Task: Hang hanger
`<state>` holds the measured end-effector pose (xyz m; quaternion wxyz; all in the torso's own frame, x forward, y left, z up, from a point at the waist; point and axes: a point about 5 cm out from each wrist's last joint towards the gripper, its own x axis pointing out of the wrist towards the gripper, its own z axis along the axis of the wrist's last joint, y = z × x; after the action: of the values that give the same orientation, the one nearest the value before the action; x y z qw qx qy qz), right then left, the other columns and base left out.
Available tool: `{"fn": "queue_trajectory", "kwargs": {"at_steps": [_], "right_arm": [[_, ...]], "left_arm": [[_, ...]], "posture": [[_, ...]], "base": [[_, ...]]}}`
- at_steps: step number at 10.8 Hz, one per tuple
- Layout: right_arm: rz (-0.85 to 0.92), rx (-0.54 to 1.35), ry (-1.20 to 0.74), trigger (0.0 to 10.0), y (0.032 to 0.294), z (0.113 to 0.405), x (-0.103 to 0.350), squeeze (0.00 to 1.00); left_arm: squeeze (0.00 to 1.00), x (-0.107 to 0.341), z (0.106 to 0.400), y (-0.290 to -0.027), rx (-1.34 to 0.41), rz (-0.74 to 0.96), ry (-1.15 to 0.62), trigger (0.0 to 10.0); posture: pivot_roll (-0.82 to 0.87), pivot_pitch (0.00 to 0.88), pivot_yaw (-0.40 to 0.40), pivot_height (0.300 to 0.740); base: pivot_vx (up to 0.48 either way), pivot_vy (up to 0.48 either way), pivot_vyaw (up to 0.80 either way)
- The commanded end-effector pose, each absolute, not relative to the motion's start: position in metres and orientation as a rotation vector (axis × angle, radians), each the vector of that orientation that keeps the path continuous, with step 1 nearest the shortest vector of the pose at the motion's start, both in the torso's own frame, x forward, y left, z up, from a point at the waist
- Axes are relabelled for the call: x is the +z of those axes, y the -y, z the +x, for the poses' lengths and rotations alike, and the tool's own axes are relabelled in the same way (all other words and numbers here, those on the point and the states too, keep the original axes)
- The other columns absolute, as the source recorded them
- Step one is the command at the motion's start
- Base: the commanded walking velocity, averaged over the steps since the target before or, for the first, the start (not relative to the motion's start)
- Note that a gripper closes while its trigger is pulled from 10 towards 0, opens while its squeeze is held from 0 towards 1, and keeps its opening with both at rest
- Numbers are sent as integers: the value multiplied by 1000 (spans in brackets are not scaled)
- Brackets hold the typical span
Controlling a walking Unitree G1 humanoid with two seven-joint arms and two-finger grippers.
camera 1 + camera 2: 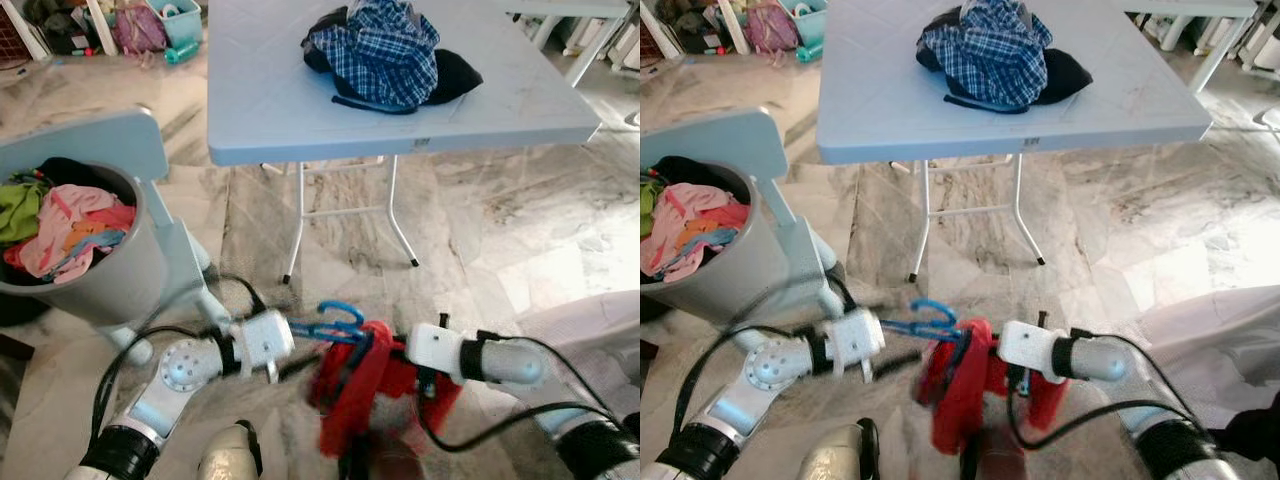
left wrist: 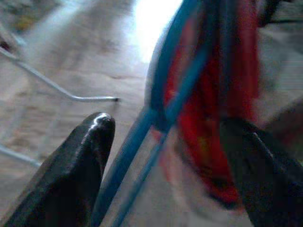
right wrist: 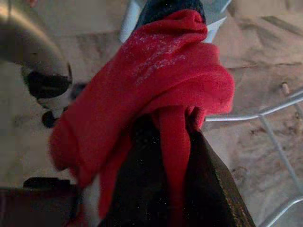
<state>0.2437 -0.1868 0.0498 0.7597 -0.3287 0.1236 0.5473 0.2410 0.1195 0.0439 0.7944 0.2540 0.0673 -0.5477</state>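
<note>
Hanger (image 1: 335, 322), blue, between left gripper (image 2: 165, 142) and red cloth (image 3: 142, 94).

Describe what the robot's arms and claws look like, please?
Both arms are silver metal tubes with round joints and black cuffs, each ending in a white boxy wrist block. Loose black cables loop alongside them. The left claw and right claw have long, glossy black fingers.

One blue hanger (image 1: 335, 322), one red garment (image 1: 365, 395), one table (image 1: 260, 110), one laundry basket (image 1: 120, 270).

Marble floor (image 1: 480, 230); pale blue folding table (image 1: 270, 110); bright daylight.
</note>
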Motion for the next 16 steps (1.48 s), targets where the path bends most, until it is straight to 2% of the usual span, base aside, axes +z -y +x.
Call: {"fn": "queue_trajectory", "kwargs": {"at_steps": [1, 2, 3, 4, 5, 11, 16], "right_arm": [[-708, 1224, -227, 10000, 187, 244, 58, 0], [-692, 1266, -221, 10000, 186, 244, 64, 0], [-698, 1283, -221, 10000, 188, 245, 66, 0], [-692, 1304, -227, 10000, 189, 244, 67, 0], [-688, 1325, -233, 10000, 189, 243, 68, 0], [-702, 1377, -241, 10000, 185, 240, 66, 0], [-719, 1382, -253, 10000, 187, 237, 62, 0]], "left_arm": [[0, 40, 237, -121, -1225, 533, -202, 3216], [0, 41, 241, -122, -1250, 540, -219, 10000], [0, 43, 244, -123, -1261, 547, -225, 10000], [0, 43, 246, -125, -1277, 544, -242, 8039], [0, 44, 248, -128, -1270, 544, -246, 0], [0, 50, 251, -137, -1322, 525, -315, 0], [0, 49, 250, -140, -1366, 585, -348, 0]], "posture": [[-50, 169, -39, 740], [-50, 169, -40, 740], [-51, 167, -38, 740], [-54, 165, -36, 740], [-56, 166, -34, 740], [-49, 168, -26, 740], [-51, 162, -26, 740]], "base": [[0, 0, 0], [0, 0, 0], [0, 0, 0], [0, 0, 0], [0, 0, 0], [0, 0, 0], [0, 0, 0]]}}
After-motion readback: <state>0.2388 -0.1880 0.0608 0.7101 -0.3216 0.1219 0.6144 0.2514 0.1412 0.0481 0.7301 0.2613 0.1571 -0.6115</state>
